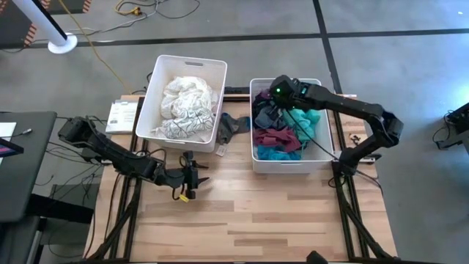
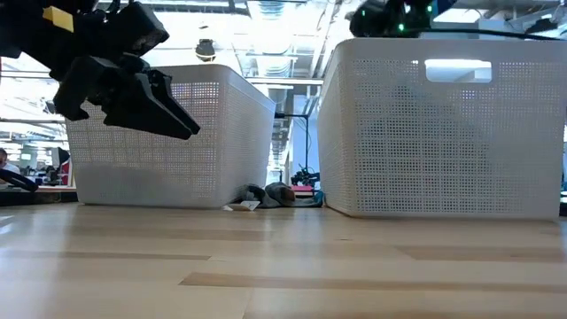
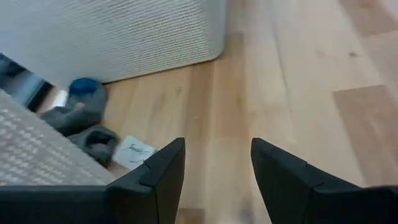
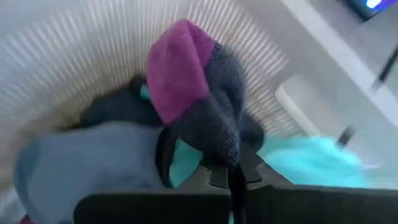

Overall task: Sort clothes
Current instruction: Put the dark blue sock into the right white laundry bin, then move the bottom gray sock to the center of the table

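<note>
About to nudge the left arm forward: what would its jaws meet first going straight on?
Probably bare table. The left gripper, jaws open and empty, points at wood; the dark garment and both bins lie off to one side. Depth is uncertain.

Even, bright overhead light fills the scene, ceiling lights (image 2: 266,35) glaring white in the low view and silhouetting the left hand (image 2: 168,111), while the table (image 1: 256,213) shows only soft shadows and the right wrist view blurs the clothes (image 4: 186,93) heavily.
</note>
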Tool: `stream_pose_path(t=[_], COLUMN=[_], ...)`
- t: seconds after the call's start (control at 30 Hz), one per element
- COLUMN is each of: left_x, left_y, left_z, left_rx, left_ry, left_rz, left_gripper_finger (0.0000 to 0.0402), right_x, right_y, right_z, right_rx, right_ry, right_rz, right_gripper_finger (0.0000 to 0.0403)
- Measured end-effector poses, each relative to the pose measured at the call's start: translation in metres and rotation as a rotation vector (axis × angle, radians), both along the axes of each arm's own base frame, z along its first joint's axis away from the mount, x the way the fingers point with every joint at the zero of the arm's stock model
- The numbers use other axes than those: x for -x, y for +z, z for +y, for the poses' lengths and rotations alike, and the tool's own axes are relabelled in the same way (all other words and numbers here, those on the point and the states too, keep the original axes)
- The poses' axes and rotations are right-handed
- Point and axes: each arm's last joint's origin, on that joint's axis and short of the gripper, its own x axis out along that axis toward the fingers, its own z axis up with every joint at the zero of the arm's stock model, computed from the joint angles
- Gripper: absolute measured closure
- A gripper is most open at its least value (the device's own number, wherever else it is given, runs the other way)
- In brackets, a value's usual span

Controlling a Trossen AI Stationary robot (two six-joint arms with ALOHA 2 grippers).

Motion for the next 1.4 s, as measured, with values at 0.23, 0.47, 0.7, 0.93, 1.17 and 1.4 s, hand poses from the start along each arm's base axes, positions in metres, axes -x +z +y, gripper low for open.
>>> stream_pose_path(t=[0.23, 0.47, 0.7, 0.93, 1.17, 1.4], left_x=[0.0, -0.001, -0.002, -0.001, -0.001, -0.001], left_y=[0.0, 0.002, 0.002, 0.002, 0.002, 0.001], left_z=[-0.001, -0.002, -0.002, -0.002, -0.002, -0.002], left_rx=[0.051, 0.06, 0.08, 0.097, 0.105, 0.107], left_ry=[-0.019, -0.019, -0.01, 0.0, 0.005, 0.007], left_rz=[-0.009, -0.029, -0.038, -0.039, -0.037, -0.035], left_gripper_finger=[0.0222, 0.0222, 0.0222, 0.0222, 0.0222, 0.0222], right_x=[0.012, 0.016, 0.015, 0.013, 0.024, 0.043], right_y=[-0.03, -0.046, -0.048, -0.043, -0.014, 0.022], right_z=[-0.01, -0.006, -0.002, 0.008, 0.024, 0.048], right_rx=[-0.156, -0.219, -0.245, -0.249, -0.206, -0.14], right_ry=[0.003, 0.024, 0.039, 0.061, 0.082, 0.13], right_rz=[-0.039, -0.032, -0.031, -0.05, -0.147, -0.288], right_gripper_finger=[0.0399, 0.0398, 0.0352, 0.0291, 0.026, 0.0247])
